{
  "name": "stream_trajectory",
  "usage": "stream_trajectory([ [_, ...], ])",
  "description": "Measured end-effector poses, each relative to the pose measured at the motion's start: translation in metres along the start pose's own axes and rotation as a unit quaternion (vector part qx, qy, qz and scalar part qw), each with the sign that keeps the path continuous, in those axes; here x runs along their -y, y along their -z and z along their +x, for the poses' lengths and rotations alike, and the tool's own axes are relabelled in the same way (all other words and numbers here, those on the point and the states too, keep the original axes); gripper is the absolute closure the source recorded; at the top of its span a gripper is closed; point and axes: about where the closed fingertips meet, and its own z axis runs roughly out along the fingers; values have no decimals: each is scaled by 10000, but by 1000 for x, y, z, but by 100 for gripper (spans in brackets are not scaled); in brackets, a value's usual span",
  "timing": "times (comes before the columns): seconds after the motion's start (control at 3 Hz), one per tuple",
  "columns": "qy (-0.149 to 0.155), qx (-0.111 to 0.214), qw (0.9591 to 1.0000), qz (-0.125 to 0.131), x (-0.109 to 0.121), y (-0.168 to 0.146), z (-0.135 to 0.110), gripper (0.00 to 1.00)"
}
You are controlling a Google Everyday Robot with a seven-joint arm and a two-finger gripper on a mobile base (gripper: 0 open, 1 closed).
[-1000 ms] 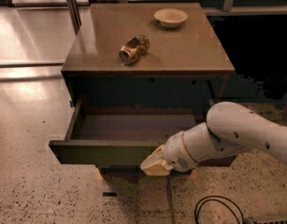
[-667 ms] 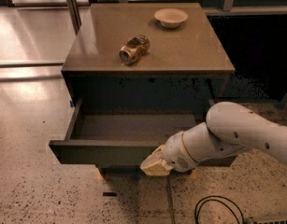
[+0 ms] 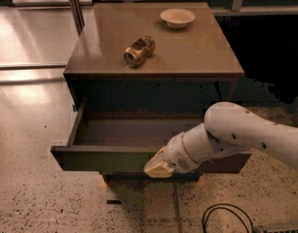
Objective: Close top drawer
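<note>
Wide, shallow dark brown wooden top drawer (image 3: 102, 158) stood pulled well out of the brown bench (image 3: 197, 57). Cream-tipped claw (image 3: 159, 167) sat against the drawer's front, right of its middle; open or closed could not be told. Front plain, handle-less; dark interior exposed.

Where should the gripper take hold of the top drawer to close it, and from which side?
The drawer stands pulled out and its front shows no handle. Likely best: the flat front panel, near its middle, from the front, so the push runs straight into the cabinet. The gripper is at that front, right of centre.
</note>
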Motion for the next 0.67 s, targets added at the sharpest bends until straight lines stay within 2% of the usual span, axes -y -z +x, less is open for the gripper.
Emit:
stream_trajectory([
  [0.33, 86, 10, 9996, 282, 36, -9, -13, 100],
  [0.67, 86, 10, 9996, 282, 36, -9, -13, 100],
])
